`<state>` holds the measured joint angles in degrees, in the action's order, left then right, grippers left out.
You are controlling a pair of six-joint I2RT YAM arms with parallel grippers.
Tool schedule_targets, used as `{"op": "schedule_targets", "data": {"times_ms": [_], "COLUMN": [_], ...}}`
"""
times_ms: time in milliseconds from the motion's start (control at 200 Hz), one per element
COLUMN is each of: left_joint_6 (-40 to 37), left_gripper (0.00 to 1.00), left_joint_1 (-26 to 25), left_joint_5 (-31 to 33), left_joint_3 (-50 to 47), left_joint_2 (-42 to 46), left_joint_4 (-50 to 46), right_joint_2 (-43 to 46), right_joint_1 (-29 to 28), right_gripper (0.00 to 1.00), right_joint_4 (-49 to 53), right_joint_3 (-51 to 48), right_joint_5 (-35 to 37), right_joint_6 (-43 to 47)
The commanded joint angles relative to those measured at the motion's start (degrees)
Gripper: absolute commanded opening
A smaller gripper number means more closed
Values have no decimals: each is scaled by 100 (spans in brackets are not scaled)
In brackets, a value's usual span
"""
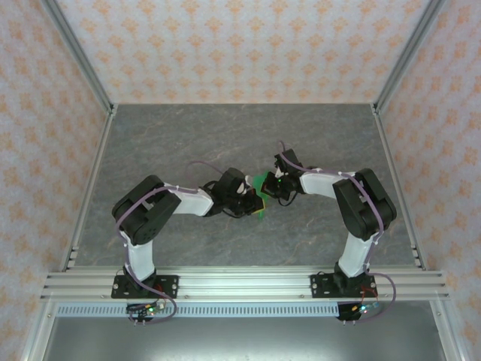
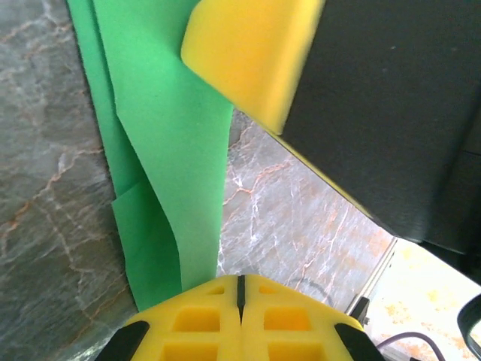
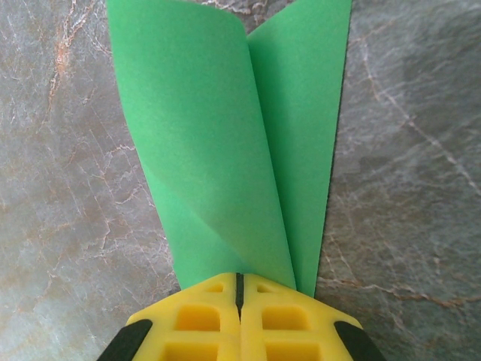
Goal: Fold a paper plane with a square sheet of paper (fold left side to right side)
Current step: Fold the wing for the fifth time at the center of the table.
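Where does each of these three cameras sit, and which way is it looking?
Top external: fixed high behind the arms, looking down at the table; both arms show, bases at the bottom, left hand and right hand meeting at the green paper.
Left wrist: rides the left arm, looking along its shut fingers at the paper; the right hand's finger shows at top.
Right wrist: rides the right arm, looking along its shut fingers, which pinch the paper.
Shared: both wrist views show that paper over the grey table.
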<state>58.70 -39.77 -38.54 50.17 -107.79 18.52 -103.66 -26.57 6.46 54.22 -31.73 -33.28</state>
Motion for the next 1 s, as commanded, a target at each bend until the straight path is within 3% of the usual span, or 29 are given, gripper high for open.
{"op": "schedule_targets", "data": {"times_ms": [0,610,996], "left_joint_6": [109,178,327], "left_gripper": [1,0,0], "left_joint_1": [-34,-110,-193], "left_joint_5": [102,181,556], "left_joint_3": [-28,39,-32], "left_joint_2": [-97,-385,-567], "left_joint_4": [63,-443,-1036], "right_joint_2": [-280,-181,1425], "right_joint_1": [-6,-2,6], "right_gripper": [0,0,0], "right_joint_4": [627,475,631], "right_joint_3": [-227,-163,-182], "right_joint_5": [430,304,520], "right_joint_6": [119,118,379]}}
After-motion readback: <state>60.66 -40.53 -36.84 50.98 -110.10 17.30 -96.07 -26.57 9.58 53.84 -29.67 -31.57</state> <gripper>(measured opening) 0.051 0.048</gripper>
